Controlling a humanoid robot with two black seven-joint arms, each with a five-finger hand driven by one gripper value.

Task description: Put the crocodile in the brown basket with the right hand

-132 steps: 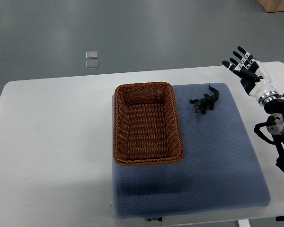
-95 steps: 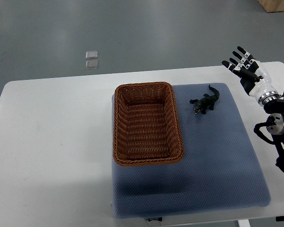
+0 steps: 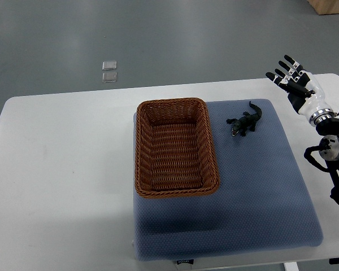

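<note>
**A:** What does the overhead view show?

**B:** A white bench [image 3: 62, 169] with a blue padded mat [image 3: 254, 186] on it. On the mat is a brown basket [image 3: 172, 103] with nothing inside. Just to its right, not touching the rim, a small dark toy crocodile [image 3: 246, 120] lies flat. It lies at an angle, with its tail towards the far right and its head towards the near side.

**A:** Where is the robot's hand?

**B:** The right hand [image 3: 298, 87] is raised near the bench's far right corner, well apart from the crocodile. Its fingers [image 3: 290, 63] are spread wide and hold nothing. The left arm is not shown.

**A:** So how should the pickup go?

**B:** I'd say the reach comes first. The hand should move left and down until it is over the thick middle of the body, not the thin tail. The fingers should stay spread until they are on both sides of the body, then close across its width. The toy is low and light, so a sideways brush could push it along the mat. A straight descent seems safer. After that, it should be lifted clear of the basket's wall before it is carried over.
</note>
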